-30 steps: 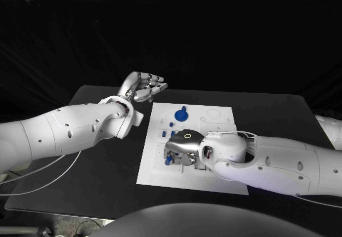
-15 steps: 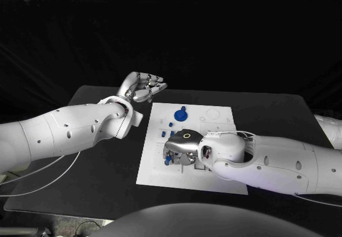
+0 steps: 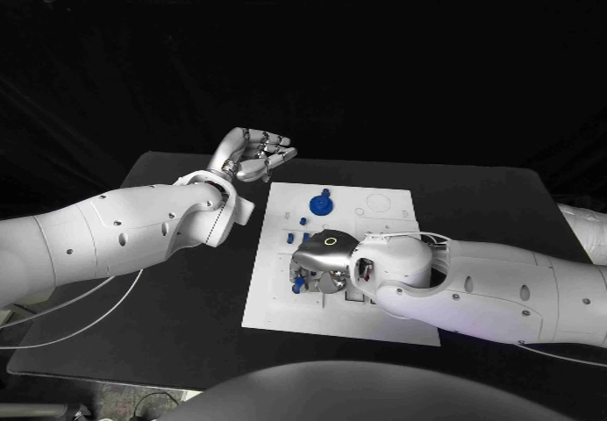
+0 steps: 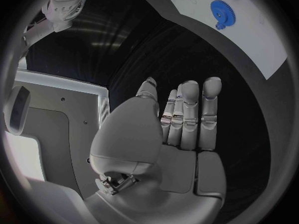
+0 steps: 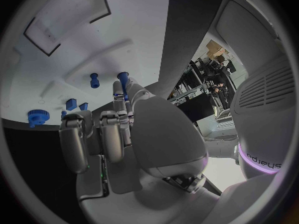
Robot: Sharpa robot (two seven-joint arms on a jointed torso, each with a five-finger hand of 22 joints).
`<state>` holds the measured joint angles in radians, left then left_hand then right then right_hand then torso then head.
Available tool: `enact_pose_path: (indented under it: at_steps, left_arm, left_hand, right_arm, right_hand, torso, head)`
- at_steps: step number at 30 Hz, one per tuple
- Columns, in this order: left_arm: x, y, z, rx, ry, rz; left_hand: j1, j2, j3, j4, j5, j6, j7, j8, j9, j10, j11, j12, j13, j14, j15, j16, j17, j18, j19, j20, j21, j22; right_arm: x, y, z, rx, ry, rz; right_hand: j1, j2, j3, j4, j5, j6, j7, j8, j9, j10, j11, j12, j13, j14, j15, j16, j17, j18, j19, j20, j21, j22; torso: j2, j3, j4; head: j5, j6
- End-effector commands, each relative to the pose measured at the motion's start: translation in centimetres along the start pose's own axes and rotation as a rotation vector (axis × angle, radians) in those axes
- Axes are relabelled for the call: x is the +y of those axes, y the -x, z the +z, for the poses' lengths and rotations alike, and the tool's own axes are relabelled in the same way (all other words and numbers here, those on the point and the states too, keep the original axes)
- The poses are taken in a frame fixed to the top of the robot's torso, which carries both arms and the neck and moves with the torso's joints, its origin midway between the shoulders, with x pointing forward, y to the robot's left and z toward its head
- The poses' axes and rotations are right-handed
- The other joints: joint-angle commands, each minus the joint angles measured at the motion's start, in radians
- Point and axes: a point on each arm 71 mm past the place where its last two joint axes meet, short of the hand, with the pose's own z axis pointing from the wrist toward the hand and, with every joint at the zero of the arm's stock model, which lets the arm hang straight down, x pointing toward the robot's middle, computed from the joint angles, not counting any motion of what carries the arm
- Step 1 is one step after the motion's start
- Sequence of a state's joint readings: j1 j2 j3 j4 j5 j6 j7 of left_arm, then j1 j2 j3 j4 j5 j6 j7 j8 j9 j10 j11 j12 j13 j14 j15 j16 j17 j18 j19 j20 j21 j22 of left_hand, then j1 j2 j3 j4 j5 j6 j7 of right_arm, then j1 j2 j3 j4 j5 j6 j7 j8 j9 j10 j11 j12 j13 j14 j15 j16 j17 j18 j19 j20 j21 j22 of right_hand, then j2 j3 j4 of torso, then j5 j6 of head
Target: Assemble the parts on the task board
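The white task board point(image 3: 380, 219) lies in the middle of the black table. A blue gear point(image 3: 321, 204) sits near its far edge, with small blue pegs point(image 3: 289, 237) just in front of it. My right hand point(image 3: 323, 263) is over the board's left middle, fingers curled, and pinches a blue peg point(image 5: 122, 77) between thumb and fingertip. Close to it are another peg point(image 5: 94, 79), two small pieces point(image 5: 72, 104) and a toothed blue part point(image 5: 37, 117). My left hand point(image 3: 253, 153) hangs raised past the board's far left corner and holds nothing point(image 4: 187, 129).
The black table point(image 3: 165, 307) spreads round the board on all sides. My left forearm point(image 3: 139, 232) lies over the table's left part. My right forearm point(image 3: 481, 289) crosses the board's right edge. A rectangular recess point(image 5: 62, 15) is cut into the board.
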<state>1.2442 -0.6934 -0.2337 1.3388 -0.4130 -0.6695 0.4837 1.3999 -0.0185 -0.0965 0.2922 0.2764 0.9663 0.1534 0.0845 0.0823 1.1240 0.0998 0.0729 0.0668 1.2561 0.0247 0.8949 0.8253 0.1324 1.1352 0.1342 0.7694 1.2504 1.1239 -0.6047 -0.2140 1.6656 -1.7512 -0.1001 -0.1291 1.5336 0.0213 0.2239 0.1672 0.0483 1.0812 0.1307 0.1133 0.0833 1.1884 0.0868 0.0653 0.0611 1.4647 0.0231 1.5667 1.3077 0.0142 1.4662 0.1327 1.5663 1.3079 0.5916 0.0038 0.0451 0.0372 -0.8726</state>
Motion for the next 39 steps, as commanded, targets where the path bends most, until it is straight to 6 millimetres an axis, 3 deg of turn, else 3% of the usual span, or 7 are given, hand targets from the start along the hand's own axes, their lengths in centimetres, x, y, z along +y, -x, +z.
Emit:
enact_pose_path:
  at_steps: [1, 11, 14, 19, 24, 33, 39]
  left_arm:
    - [-0.2, -0.2, 0.0, 0.013, -0.017, -0.005]
    - [-0.3, -0.2, 0.0, 0.013, -0.018, -0.004]
    - [-0.3, -0.2, 0.0, 0.013, -0.018, -0.004]
    - [-0.2, -0.2, 0.0, 0.013, -0.018, -0.003]
    - [-0.2, -0.1, 0.0, 0.012, -0.018, -0.003]
    - [-0.1, 0.2, -0.1, 0.006, -0.016, 0.001]
    - [0.0, 0.2, 0.0, 0.004, -0.014, 0.003]
  left_hand:
    - [0.001, 0.012, -0.005, 0.000, 0.006, -0.004, 0.006, -0.007, -0.002, -0.006, 0.001, -0.005, -0.001, 0.002, 0.005, -0.001, 0.001, 0.014, 0.006, 0.002, -0.004, -0.001]
    - [0.001, 0.012, -0.005, 0.000, 0.006, -0.004, 0.006, -0.007, -0.002, -0.006, 0.001, -0.005, -0.001, 0.002, 0.005, -0.001, 0.001, 0.014, 0.006, 0.002, -0.004, -0.001]
    - [0.001, 0.012, -0.005, 0.000, 0.006, -0.004, 0.006, -0.007, -0.002, -0.006, 0.001, -0.005, -0.001, 0.002, 0.005, -0.001, 0.001, 0.014, 0.006, 0.002, -0.004, -0.001]
    - [0.001, 0.012, -0.005, 0.000, 0.006, -0.004, 0.006, -0.007, -0.002, -0.006, 0.001, -0.005, -0.001, 0.002, 0.005, -0.001, 0.001, 0.014, 0.006, 0.002, -0.004, -0.001]
    - [0.003, 0.014, -0.006, 0.000, 0.006, -0.004, 0.006, -0.007, -0.002, -0.006, 0.001, -0.005, -0.001, 0.003, 0.005, -0.001, 0.001, 0.014, 0.006, 0.002, -0.006, -0.001]
    - [0.003, 0.014, -0.006, 0.000, 0.006, -0.004, 0.006, -0.007, -0.002, -0.006, 0.001, -0.005, -0.001, 0.003, 0.005, -0.001, 0.001, 0.014, 0.006, 0.002, -0.006, -0.001]
    - [0.003, 0.014, -0.006, 0.000, 0.006, -0.004, 0.006, -0.007, -0.002, -0.006, 0.001, -0.005, -0.001, 0.003, 0.005, -0.001, 0.001, 0.014, 0.006, 0.002, -0.006, -0.001]
  right_arm:
    - [0.0, -0.3, 0.1, 0.027, -0.001, -0.008]
    - [0.3, -0.4, 0.2, 0.031, 0.004, -0.001]
    - [0.3, -0.4, 0.2, 0.023, 0.003, 0.001]
    - [0.2, 0.1, 0.0, -0.041, -0.006, 0.013]
    - [-0.4, 0.8, -1.0, -0.168, -0.023, 0.090]
    - [-3.9, 3.4, -5.2, -0.317, -0.153, 0.438]
    - [-6.7, 5.4, -9.0, -0.356, -0.264, 0.629]
  right_hand:
    - [-0.001, -0.008, -0.001, 0.004, 0.003, 0.010, -0.001, -0.005, 0.006, -0.009, 0.000, -0.005, -0.001, 0.106, 0.008, 0.004, 0.263, -0.014, 0.105, 0.006, 0.005, 0.263]
    - [-0.011, -0.028, -0.006, 0.009, 0.003, -0.010, 0.003, -0.022, 0.000, -0.035, 0.005, -0.007, -0.002, 0.106, 0.010, 0.004, 0.263, -0.014, 0.105, 0.008, 0.005, 0.263]
    - [-0.029, -0.055, -0.021, 0.018, 0.001, -0.065, 0.020, -0.050, -0.014, -0.088, 0.019, -0.008, -0.002, 0.106, 0.019, 0.004, 0.263, -0.014, 0.105, 0.013, 0.005, 0.263]
    - [-0.102, -0.108, -0.085, 0.039, 0.000, -0.209, 0.053, -0.053, -0.021, -0.222, 0.047, -0.005, 0.000, 0.106, 0.034, 0.004, 0.263, -0.014, 0.105, 0.027, 0.005, 0.263]
    - [-0.142, -0.133, -0.120, 0.063, -0.001, -0.252, 0.064, -0.051, -0.018, -0.261, 0.056, -0.001, 0.002, 0.106, 0.041, 0.004, 0.263, -0.014, 0.105, 0.035, 0.005, 0.263]
    - [-0.127, -0.102, -0.121, 0.070, -0.001, -0.221, 0.083, -0.033, -0.009, -0.226, 0.073, 0.022, 0.008, 0.106, 0.072, 0.004, 0.263, -0.014, 0.105, 0.058, 0.005, 0.263]
    - [-0.125, -0.085, -0.129, 0.070, -0.001, -0.196, 0.087, -0.023, -0.005, -0.205, 0.079, 0.032, 0.007, 0.106, 0.079, 0.004, 0.263, -0.014, 0.105, 0.068, 0.005, 0.263]
  torso:
    - [0.001, 0.0001, 0.0004]
    - [0.000, 0.0002, -0.0004]
    - [0.000, 0.0000, 0.0002]
    - [0.000, 0.0003, -0.0007]
    - [0.000, 0.0004, -0.0014]
    - [0.000, 0.0009, -0.0029]
    - [-0.002, 0.0000, -0.0042]
  head:
    - [0.001, 0.000]
    - [0.002, 0.000]
    - [0.002, 0.000]
    - [0.004, 0.000]
    - [0.001, 0.000]
    - [-0.002, 0.000]
    - [-0.006, 0.000]
